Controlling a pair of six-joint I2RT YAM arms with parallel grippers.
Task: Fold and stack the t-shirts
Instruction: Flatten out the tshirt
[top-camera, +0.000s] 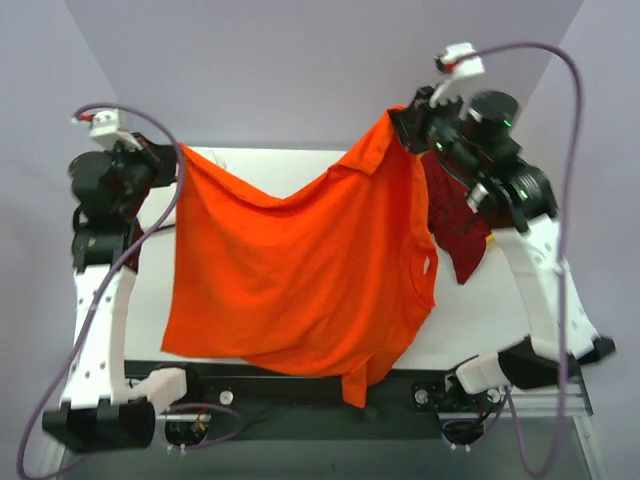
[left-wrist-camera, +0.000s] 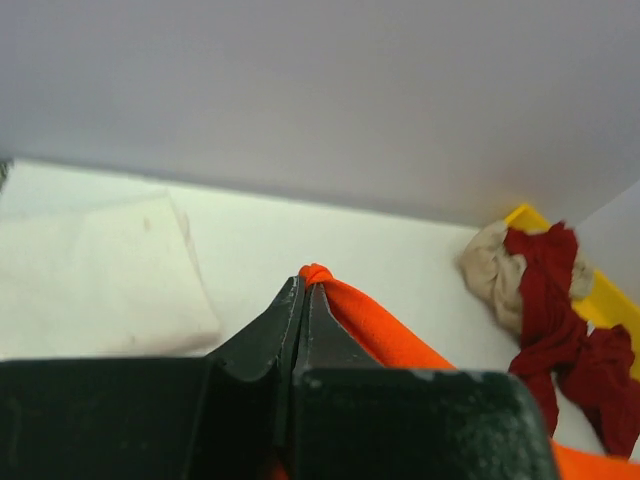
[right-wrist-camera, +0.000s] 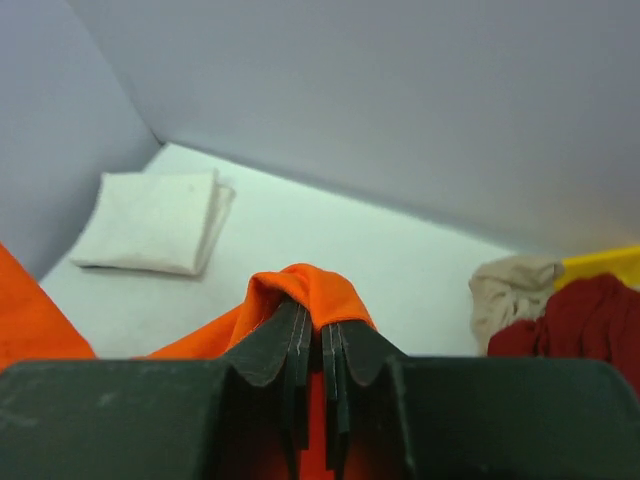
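Orange cloth fills the middle of the top view: the orange t-shirt (top-camera: 300, 270) hangs spread between the two arms, lifted above the white tabletop (top-camera: 480, 310). Its near hem drapes past the tabletop's near edge between the arm bases. The left claw (left-wrist-camera: 303, 290) is clenched on a small bunched corner of the shirt at the far left. The right claw (right-wrist-camera: 312, 320) is clamped on a fold of it at the far right, and from above it looks the higher of the two.

The hanging shirt covers the middle of the tabletop from above. The folded white t-shirt (right-wrist-camera: 150, 220), lying flat at the far left, shows plainly only in the wrist views. At the far right the dark red t-shirt (left-wrist-camera: 560, 320) lies crumpled against the beige t-shirt (left-wrist-camera: 495, 270), both heaped at the yellow tray (left-wrist-camera: 530, 215), which the frame edge cuts off. How much of the two lies inside the tray cannot be told. From above, the red one is partly hidden by the right arm and the orange cloth.

A small pale patch at the orange shirt's neck opening is too small to read.
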